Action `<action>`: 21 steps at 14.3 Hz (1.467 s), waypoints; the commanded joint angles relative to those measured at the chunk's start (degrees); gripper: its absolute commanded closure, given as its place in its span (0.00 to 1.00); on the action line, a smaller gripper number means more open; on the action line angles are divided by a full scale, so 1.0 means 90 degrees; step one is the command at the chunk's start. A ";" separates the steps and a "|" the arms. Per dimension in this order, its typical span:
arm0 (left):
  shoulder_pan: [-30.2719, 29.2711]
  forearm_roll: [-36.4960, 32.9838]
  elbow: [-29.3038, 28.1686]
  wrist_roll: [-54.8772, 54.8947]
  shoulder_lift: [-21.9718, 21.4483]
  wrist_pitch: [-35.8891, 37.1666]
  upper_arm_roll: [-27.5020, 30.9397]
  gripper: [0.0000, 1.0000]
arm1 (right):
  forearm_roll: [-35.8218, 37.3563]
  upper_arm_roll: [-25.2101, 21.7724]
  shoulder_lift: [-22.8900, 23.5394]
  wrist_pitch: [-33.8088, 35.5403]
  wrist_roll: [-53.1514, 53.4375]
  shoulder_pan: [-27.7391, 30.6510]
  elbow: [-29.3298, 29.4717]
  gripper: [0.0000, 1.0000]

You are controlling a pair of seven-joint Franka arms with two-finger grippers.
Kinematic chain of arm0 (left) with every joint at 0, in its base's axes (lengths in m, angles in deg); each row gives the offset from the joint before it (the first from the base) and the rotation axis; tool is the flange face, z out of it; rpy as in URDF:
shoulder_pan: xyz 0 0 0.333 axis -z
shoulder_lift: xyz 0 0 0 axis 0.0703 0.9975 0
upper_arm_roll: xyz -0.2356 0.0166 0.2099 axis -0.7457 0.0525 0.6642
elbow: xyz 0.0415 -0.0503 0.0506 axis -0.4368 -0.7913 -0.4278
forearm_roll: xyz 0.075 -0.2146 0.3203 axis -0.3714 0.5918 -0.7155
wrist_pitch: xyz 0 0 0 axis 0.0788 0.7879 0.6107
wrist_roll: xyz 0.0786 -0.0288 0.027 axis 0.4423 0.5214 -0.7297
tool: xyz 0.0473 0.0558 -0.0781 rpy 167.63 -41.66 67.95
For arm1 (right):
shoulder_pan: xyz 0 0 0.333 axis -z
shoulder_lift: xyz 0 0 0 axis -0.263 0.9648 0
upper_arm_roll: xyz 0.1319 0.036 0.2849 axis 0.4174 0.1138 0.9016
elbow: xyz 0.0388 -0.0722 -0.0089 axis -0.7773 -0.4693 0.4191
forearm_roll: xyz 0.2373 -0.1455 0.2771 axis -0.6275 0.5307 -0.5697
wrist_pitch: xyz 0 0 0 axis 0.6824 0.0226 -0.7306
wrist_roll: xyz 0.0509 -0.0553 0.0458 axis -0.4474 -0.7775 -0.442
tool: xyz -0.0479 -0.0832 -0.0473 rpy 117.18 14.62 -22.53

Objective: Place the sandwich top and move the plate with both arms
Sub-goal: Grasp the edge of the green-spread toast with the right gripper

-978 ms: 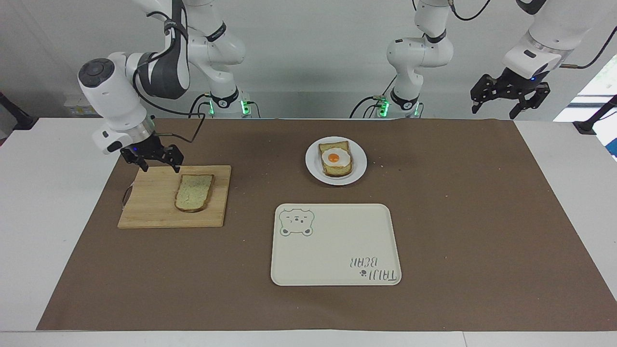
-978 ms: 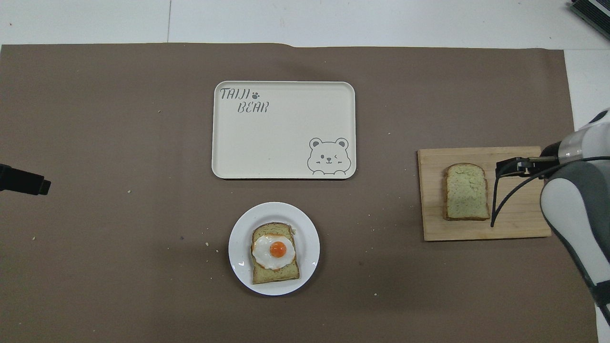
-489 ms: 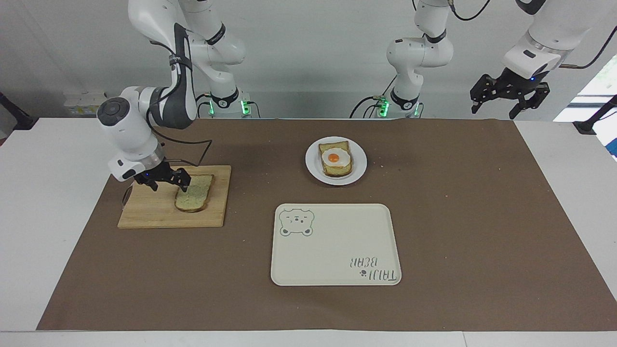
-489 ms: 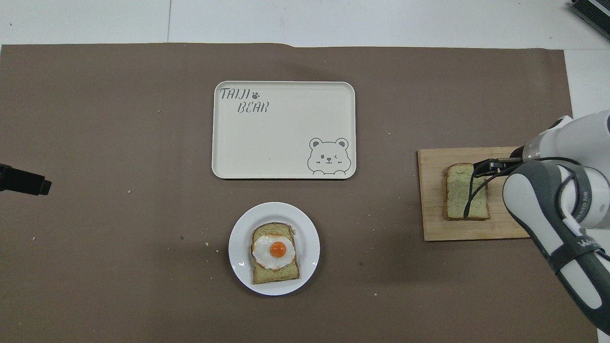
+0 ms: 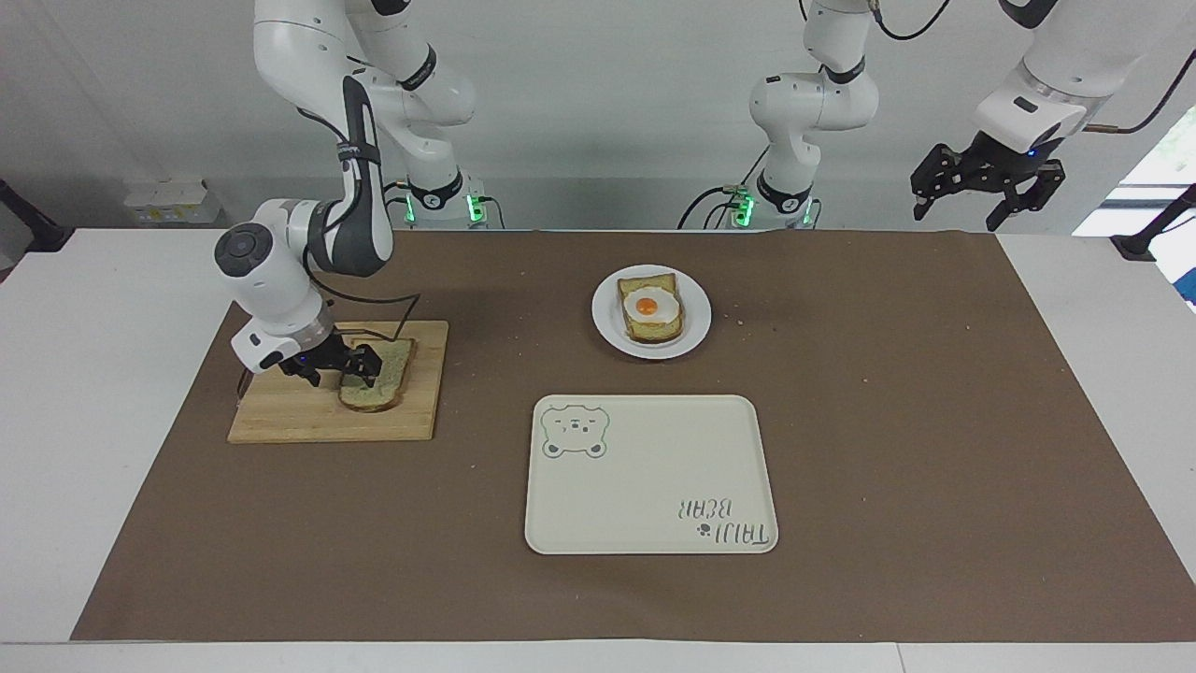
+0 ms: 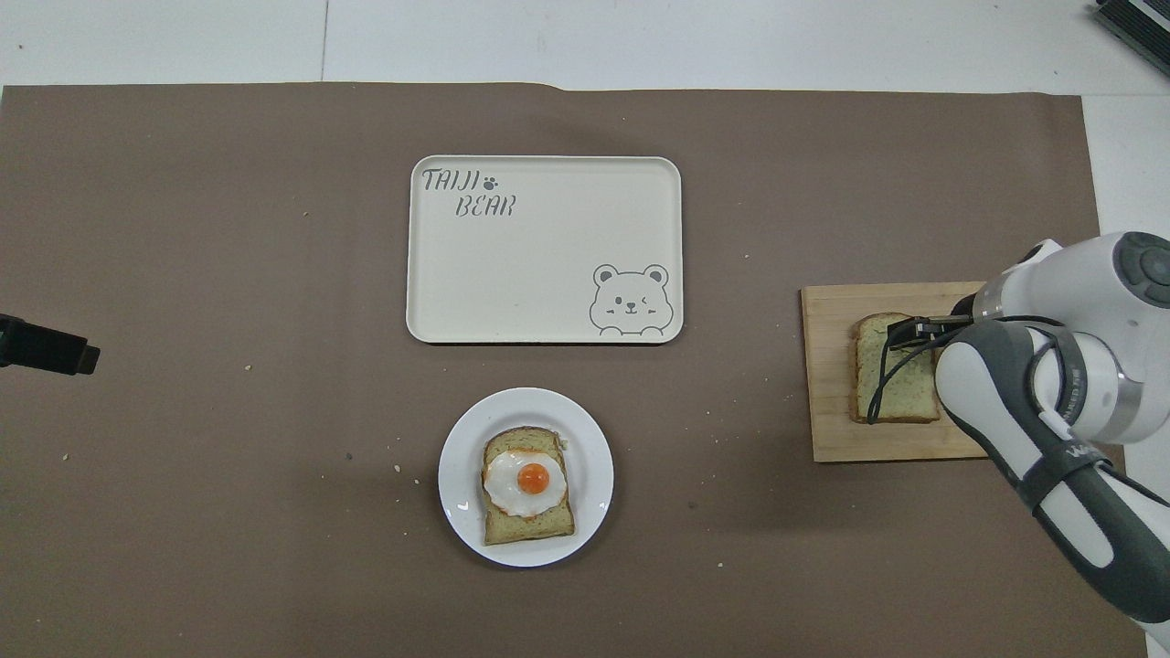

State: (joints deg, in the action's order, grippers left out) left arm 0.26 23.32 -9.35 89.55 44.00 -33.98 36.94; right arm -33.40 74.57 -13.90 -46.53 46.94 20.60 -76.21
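The sandwich top (image 5: 385, 381), a plain slice of bread, lies flat on a wooden cutting board (image 5: 280, 421) toward the right arm's end of the table. My right gripper (image 5: 341, 370) is down low at the slice, open, with one finger over the bread's edge and the other over the board. In the overhead view the arm hides most of the right gripper (image 6: 907, 327) and part of the sandwich top (image 6: 891, 388). The small white plate (image 5: 604, 329) carries toast with a fried egg (image 5: 651, 307). My left gripper (image 5: 972, 201) waits, open and raised, off the left arm's end of the mat.
A cream tray (image 5: 654, 467) with a bear drawing lies farther from the robots than the plate (image 6: 452, 493). A brown mat (image 5: 888, 421) covers the table's middle. Crumbs are scattered around the plate. The left gripper's tip (image 6: 46, 345) shows at the overhead view's edge.
My right gripper has come down toward the bread slice, staying open. The slice, the plate and the left arm have not moved.
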 commanded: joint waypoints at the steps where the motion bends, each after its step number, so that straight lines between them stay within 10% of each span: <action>1: 0.0128 -0.0082 -0.0216 -0.0018 -0.0178 -0.0037 0.0057 0.00 | -0.0264 0.0020 -0.0024 -0.0293 -0.0289 0.0041 -0.0209 0.00; 2: 0.0128 -0.0082 -0.0216 -0.0018 -0.0178 -0.0037 0.0047 0.00 | -0.0264 0.0010 -0.0024 -0.0293 -0.0337 0.0041 -0.0209 0.00; 5: 0.0128 -0.0082 -0.0216 -0.0018 -0.0188 0.0002 0.0037 0.00 | -0.0264 0.0010 -0.0015 -0.0293 -0.0767 0.0041 -0.0200 0.92; 6: 0.0128 -0.0073 -0.0216 -0.0018 -0.0188 0.0002 0.0037 0.00 | -0.0264 0.0010 -0.0015 -0.0293 -0.0777 0.0050 -0.0200 1.00; 21: 0.0138 -0.0072 -0.0216 -0.0018 -0.0188 0.0012 0.0018 0.00 | -0.0215 0.0117 -0.0073 0.0496 -0.1119 -0.0037 0.0619 1.00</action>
State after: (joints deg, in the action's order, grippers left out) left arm 0.79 23.32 -9.39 89.55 44.00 -33.90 36.77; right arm -34.80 74.96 -14.20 -46.12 38.47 20.05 -73.84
